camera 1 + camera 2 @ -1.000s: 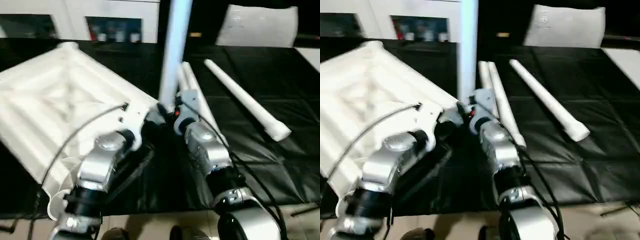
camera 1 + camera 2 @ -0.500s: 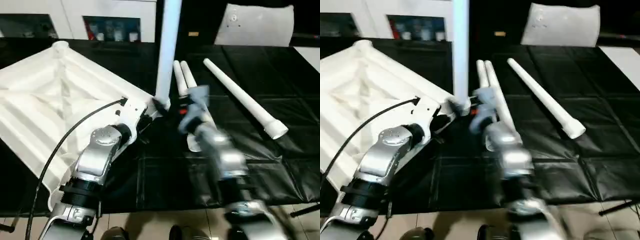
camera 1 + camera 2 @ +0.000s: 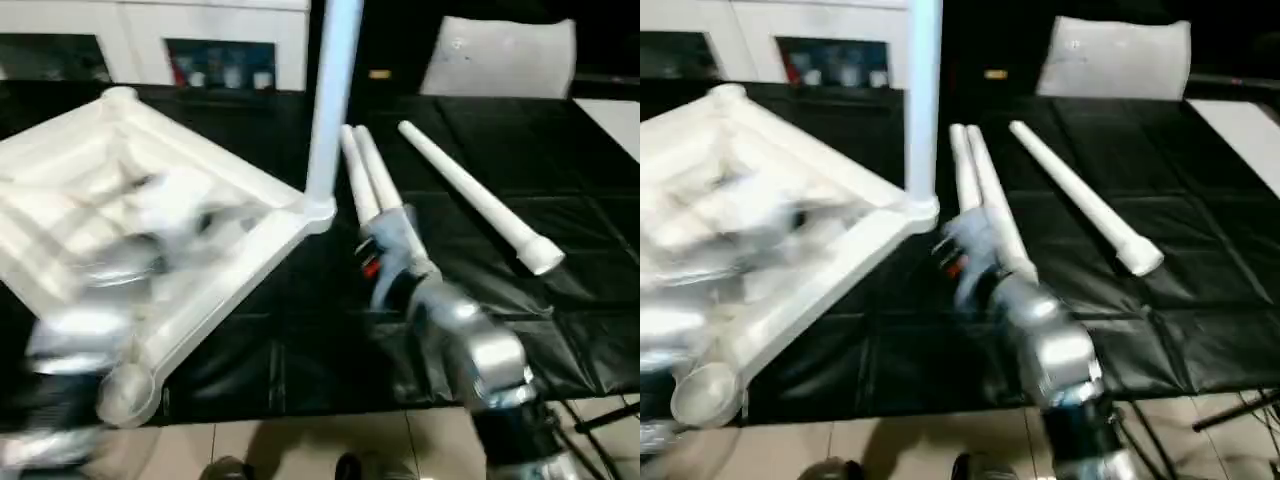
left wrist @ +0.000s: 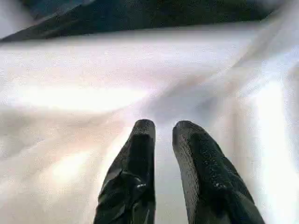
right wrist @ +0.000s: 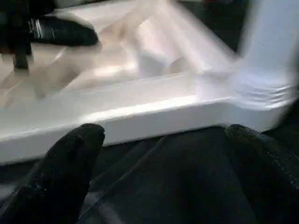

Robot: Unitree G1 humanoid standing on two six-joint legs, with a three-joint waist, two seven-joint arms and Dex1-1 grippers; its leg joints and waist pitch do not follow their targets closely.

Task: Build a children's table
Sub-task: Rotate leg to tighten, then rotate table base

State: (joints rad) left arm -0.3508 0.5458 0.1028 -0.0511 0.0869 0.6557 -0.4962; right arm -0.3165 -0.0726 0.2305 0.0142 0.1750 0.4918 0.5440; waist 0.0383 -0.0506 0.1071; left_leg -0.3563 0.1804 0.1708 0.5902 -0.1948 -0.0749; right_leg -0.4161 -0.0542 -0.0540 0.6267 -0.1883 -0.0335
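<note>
Three loose legs [image 3: 470, 196] beside tabletop [image 3: 200, 250]

left arm [image 3: 90, 300]: motion-blurred | upright leg [image 3: 335, 60]: top cut off

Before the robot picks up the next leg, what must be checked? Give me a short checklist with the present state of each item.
1. First leg stands upright in the tabletop's corner socket: ok.
2. Leg fully seated in that socket: cannot tell.
3. Right hand open and holding nothing: ok.
4. Left hand free; its fingers are nearly together over the tabletop, no leg between them: ok.
5. Loose legs within view: a pair lying side by side and one single leg on the black table: ok.
6. Near corner socket unblocked: ok.
</note>
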